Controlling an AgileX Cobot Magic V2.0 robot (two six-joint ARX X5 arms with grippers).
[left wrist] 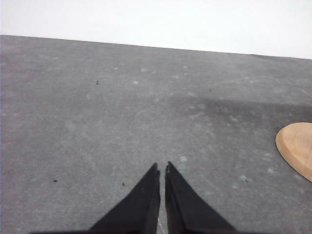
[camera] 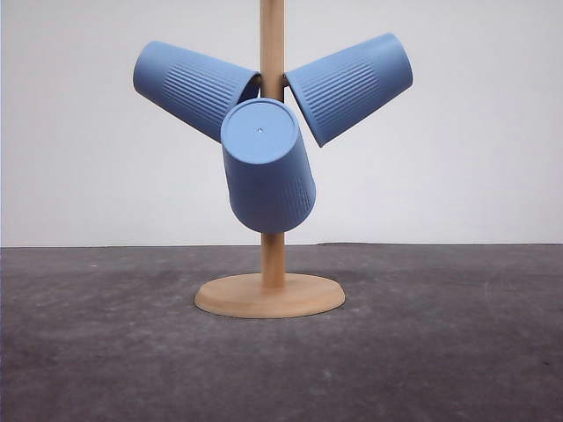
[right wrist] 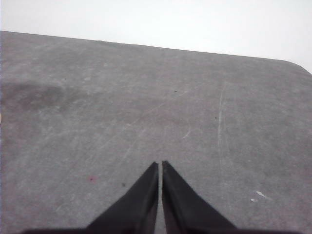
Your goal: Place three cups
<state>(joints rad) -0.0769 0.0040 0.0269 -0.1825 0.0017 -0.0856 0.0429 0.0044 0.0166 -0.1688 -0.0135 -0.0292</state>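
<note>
Three light-blue ribbed cups hang upside down on a wooden stand in the front view. One cup point(camera: 192, 86) points up to the left, one cup point(camera: 352, 84) points up to the right, and the third cup point(camera: 267, 165) faces the camera with its flat base forward. The stand's post point(camera: 273, 257) rises from a round wooden base point(camera: 269, 296). In the left wrist view my left gripper point(left wrist: 162, 168) is shut over bare table, with the base's edge point(left wrist: 296, 146) off to one side. My right gripper point(right wrist: 160, 165) is shut over bare table too.
The table point(camera: 440, 352) is dark grey and scuffed, with a white wall point(camera: 466, 158) behind it. The stand sits in the middle, near the far edge.
</note>
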